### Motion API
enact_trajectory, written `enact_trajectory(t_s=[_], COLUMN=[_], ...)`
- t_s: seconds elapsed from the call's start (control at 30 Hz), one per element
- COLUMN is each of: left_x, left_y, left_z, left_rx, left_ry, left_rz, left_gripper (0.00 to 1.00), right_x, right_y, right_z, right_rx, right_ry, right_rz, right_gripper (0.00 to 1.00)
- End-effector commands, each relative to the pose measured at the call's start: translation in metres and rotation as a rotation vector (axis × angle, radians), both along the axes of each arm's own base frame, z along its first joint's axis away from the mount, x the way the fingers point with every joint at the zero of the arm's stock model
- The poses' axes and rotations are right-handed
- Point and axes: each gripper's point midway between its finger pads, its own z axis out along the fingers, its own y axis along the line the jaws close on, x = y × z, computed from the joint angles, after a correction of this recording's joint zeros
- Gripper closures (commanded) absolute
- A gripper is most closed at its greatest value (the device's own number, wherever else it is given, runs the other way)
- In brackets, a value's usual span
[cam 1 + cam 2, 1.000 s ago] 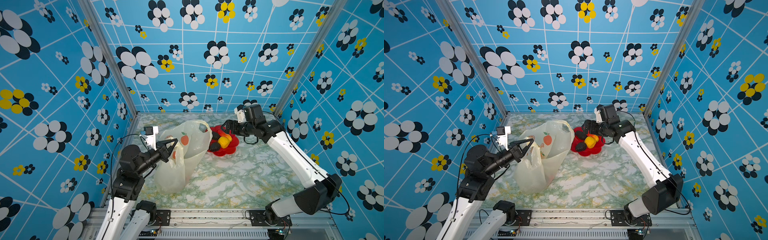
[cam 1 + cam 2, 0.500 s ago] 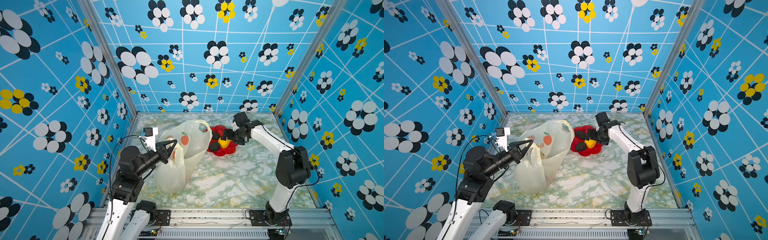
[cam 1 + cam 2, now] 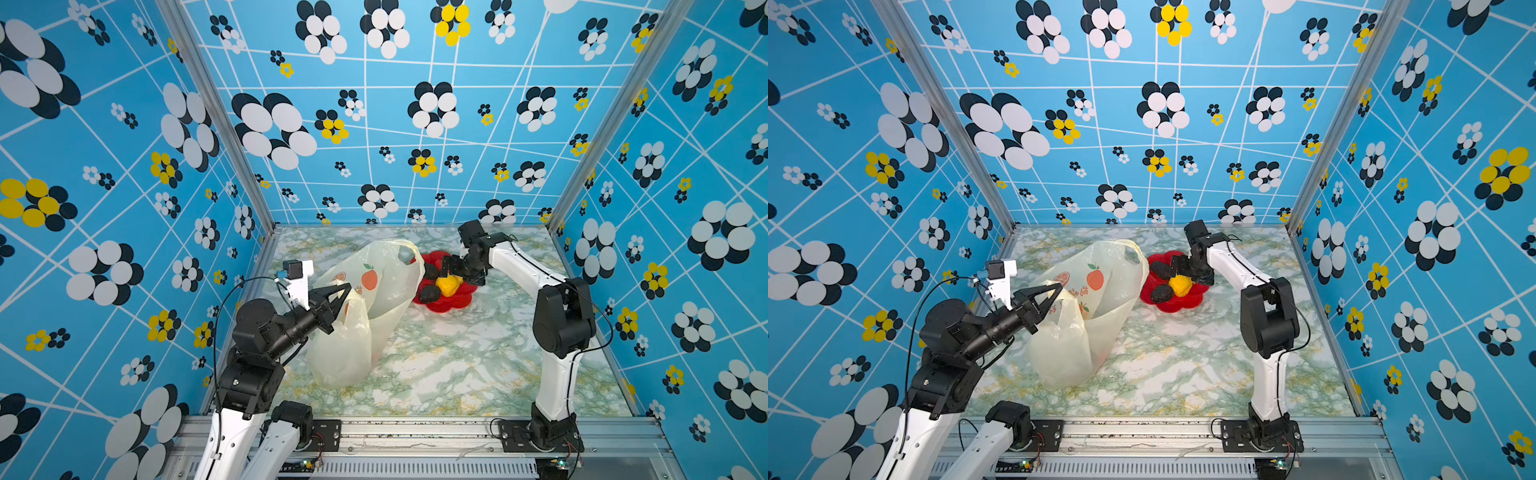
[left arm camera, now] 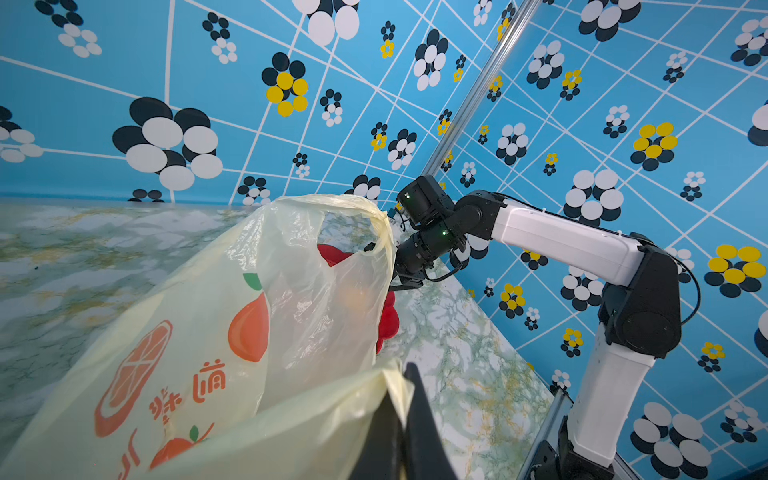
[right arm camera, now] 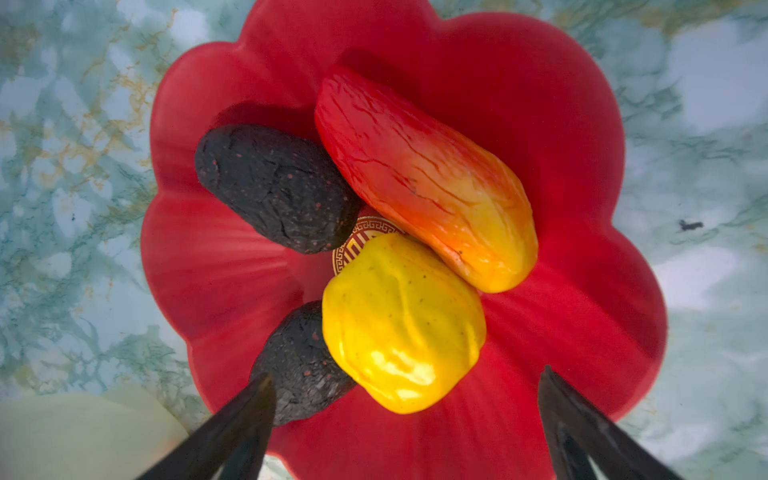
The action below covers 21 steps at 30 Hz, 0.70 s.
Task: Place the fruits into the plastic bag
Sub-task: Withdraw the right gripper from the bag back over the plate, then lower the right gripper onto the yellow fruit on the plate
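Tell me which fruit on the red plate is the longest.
The red-to-yellow mango-like fruit; longer than the rounder yellow fruit and both dark brown-black fruits.

- The desk (image 3: 457, 365) has a green-and-white marbled top.
- The plastic bag (image 3: 365, 316) stands on it toward 9 o'clock.
- A red plate (image 3: 446, 305) lies near 12 o'clock, just beside the bag.

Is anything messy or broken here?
Nothing stands out. Four toy fruits sit on the red plate, none spilled on the table. The plastic bag is crumpled, only because the left gripper pinches its edge up.
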Motion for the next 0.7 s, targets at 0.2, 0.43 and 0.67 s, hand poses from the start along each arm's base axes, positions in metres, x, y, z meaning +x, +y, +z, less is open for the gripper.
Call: enact_trajectory(t_s=[0.2, 0.43, 0.67], left_x=[-0.005, -0.007, -0.008], left_y=[0.005, 0.006, 0.008], left_z=[-0.013, -0.014, -0.013], left_rx=[0.033, 0.043, 0.044], left_ry=[0.0, -0.006, -0.009], left_rz=[0.015, 0.017, 0.022], left_gripper=[1.0, 1.0, 1.0], right_x=[0.002, 0.002, 0.0], right_y=[0.008, 0.011, 0.013], right_z=[-0.018, -0.029, -0.032], right_rx=[-0.043, -0.051, -0.039], right_ry=[0.06, 0.082, 0.091], right_rz=[-0.008, -0.01, -0.004], right_gripper=[0.01, 0.01, 0.12])
